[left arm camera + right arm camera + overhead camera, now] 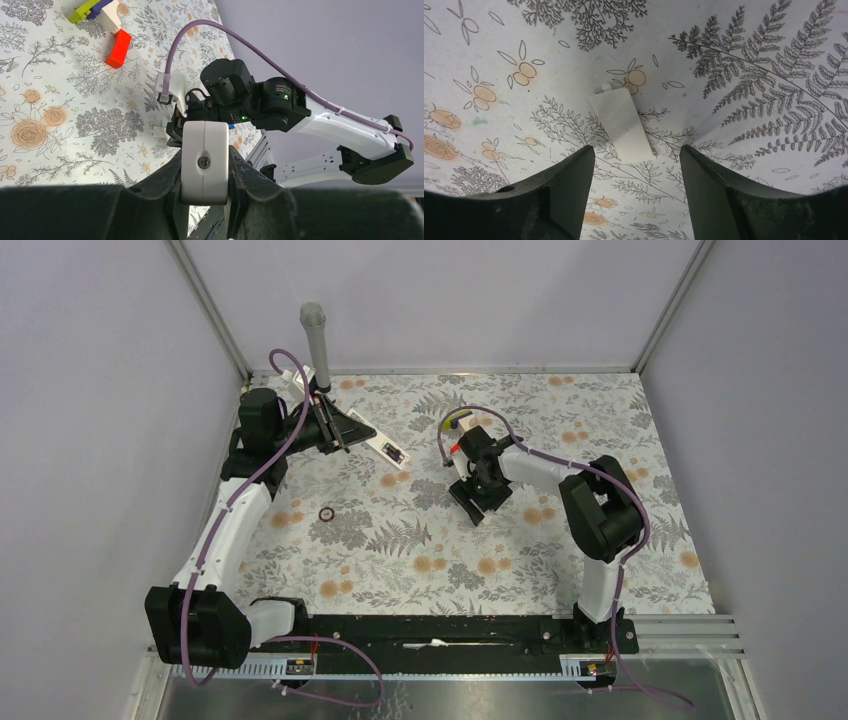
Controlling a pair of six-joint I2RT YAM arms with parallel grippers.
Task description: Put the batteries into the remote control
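The white remote control (386, 450) is held off the cloth at the back left, clamped by my left gripper (347, 433). In the left wrist view its end, with a screw in it (204, 162), sits tight between the two fingers. My right gripper (479, 502) points down at the cloth near the middle, open and empty. In the right wrist view a thin white flat cover piece (622, 123) lies on the cloth just beyond the open gripper (637, 172). Dark batteries show in the remote's open compartment in the top view.
A small dark ring (326, 513) lies on the floral cloth (400, 550) left of centre. A red piece (118, 48) and a yellow, blue and white block (97, 10) lie near the right arm (260, 100). A grey post (316, 340) stands at the back left.
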